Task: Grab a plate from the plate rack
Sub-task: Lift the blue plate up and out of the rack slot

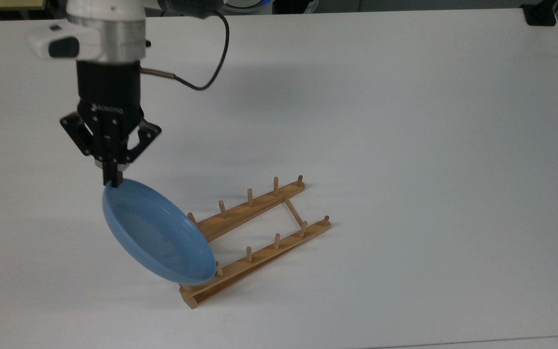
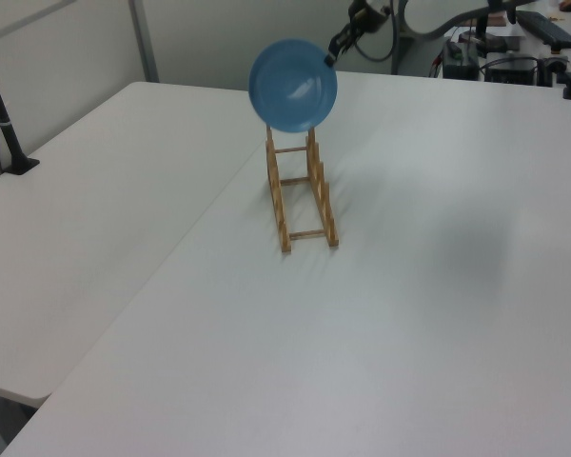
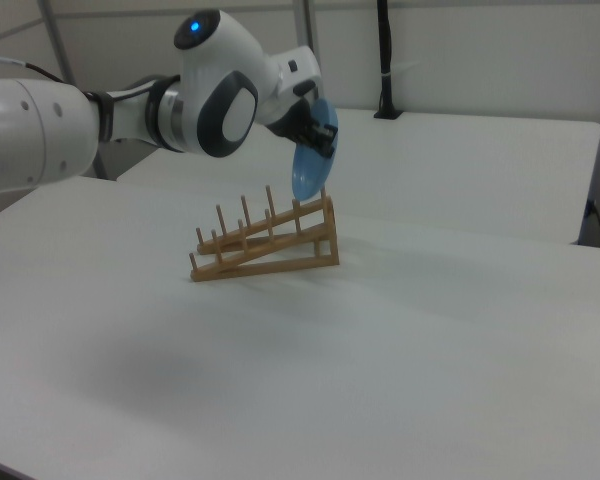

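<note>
My gripper (image 1: 113, 182) is shut on the upper rim of the light-blue plate (image 1: 158, 232), which hangs tilted below it with its hollow face showing. In the top view the plate's lower edge overlaps the end pegs of the wooden plate rack (image 1: 240, 214); I cannot tell if they touch. In the left view the plate (image 2: 292, 85) is above the rack's (image 2: 324, 197) far end, with the gripper (image 2: 331, 57) at its upper right rim. In the right view the plate (image 3: 308, 168) is seen at a slant under the gripper (image 3: 323, 140), and the rack (image 3: 280, 226) slopes up toward it.
The rack stands on a wide white table (image 1: 405, 145). A dark cable (image 1: 211, 68) loops from the wrist. A black block (image 1: 540, 14) sits at the top view's far right corner. A black post (image 2: 5, 114) stands at the left view's left edge.
</note>
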Available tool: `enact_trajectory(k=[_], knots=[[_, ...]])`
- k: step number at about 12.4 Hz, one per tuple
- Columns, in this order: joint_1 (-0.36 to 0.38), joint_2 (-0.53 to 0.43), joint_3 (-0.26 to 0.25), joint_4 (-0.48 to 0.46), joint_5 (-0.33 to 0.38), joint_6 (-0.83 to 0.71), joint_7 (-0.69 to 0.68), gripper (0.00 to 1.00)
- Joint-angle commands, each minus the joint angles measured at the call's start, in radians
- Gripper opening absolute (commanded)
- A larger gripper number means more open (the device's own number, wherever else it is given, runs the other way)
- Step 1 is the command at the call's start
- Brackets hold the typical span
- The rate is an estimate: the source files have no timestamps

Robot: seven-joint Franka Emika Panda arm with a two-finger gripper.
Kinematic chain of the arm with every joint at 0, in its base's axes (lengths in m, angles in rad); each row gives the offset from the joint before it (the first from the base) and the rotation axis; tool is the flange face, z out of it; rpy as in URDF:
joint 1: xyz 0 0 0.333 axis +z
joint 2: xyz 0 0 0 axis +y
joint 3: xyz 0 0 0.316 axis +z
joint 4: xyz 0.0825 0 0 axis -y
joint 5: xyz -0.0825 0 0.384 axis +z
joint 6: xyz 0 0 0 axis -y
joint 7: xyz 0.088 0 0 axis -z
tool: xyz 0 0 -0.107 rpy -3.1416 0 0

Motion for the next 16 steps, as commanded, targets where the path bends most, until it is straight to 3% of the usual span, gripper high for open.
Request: enact_trajectory(k=[1,6,11,14,16], knots=[[-0.003,-0.063,-0.002,-0.022,0.002,-0.024,0.015,0.00],[-0.038,-0.123,-0.002,-0.026,0.000,-0.246,-0.012,0.00],[-0.091,-0.183,-0.002,-0.031,0.005,-0.611,-0.231,0.00],[-0.121,-0.183,-0.002,-0.072,0.002,-0.874,-0.482,0.00],[-0.141,-0.175,-0.004,-0.130,0.003,-0.884,-0.544,0.00]])
